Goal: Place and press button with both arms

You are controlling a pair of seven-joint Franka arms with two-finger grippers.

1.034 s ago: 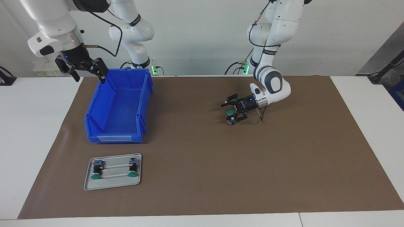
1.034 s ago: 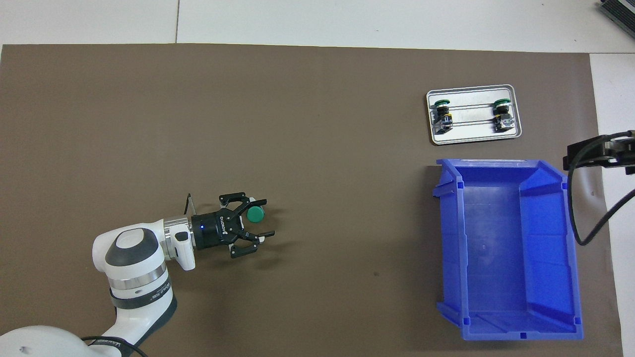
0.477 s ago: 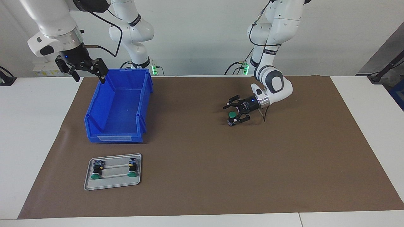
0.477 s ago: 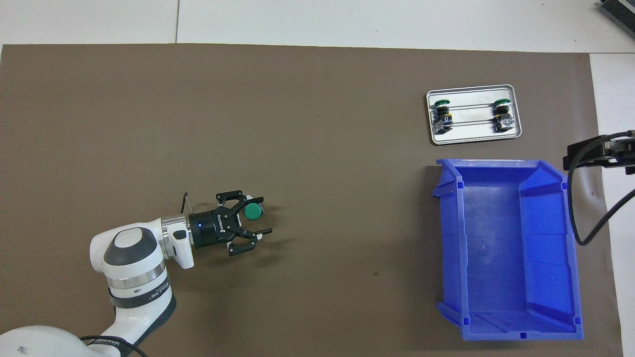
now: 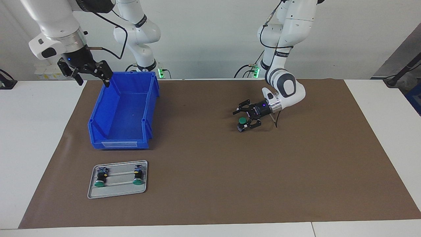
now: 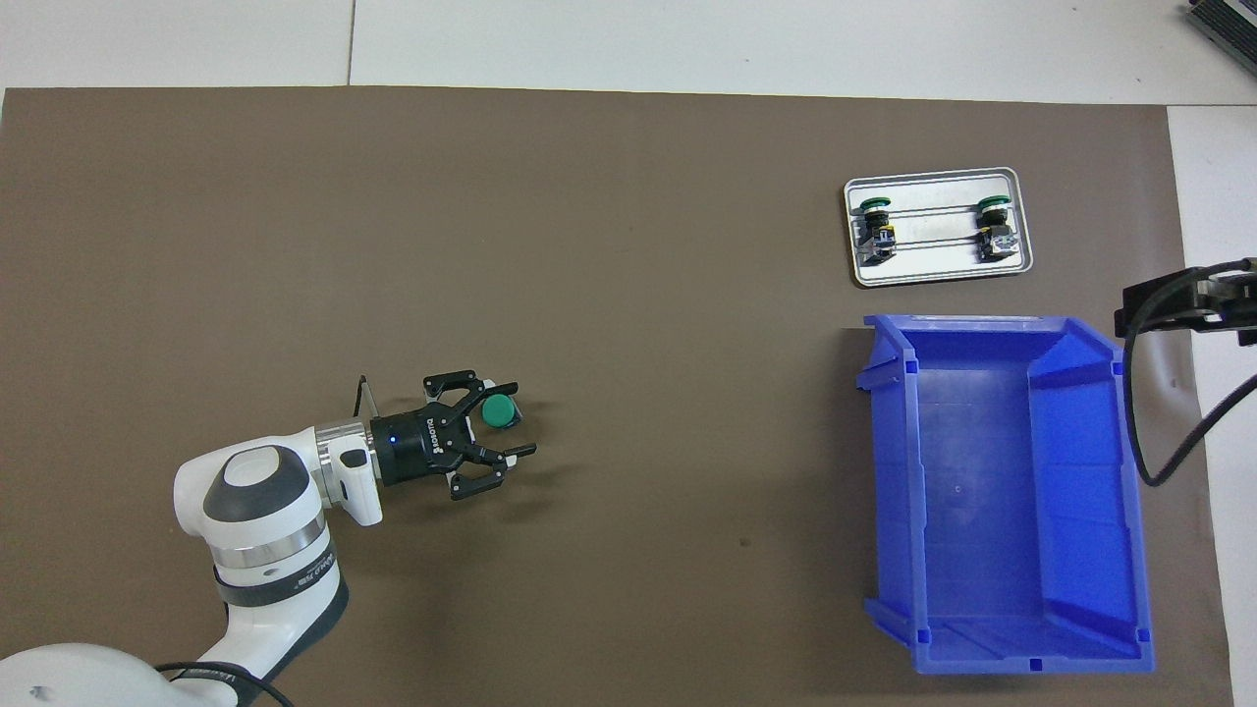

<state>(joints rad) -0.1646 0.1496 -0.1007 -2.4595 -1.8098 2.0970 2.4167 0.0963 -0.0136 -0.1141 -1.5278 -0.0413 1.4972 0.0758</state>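
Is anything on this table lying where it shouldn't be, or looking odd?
One button stands alone on the brown mat, green cap up, between the open fingers of the left gripper, while two like it lie in the grey tray. The blue bin holds nothing. Nothing looks spilled or broken.

Left tool (image 5: 239, 118) w/ jaws apart has barely moved; button (image 5: 242, 123) unmoved.

Right gripper (image 6: 1183, 304) mostly cut off.
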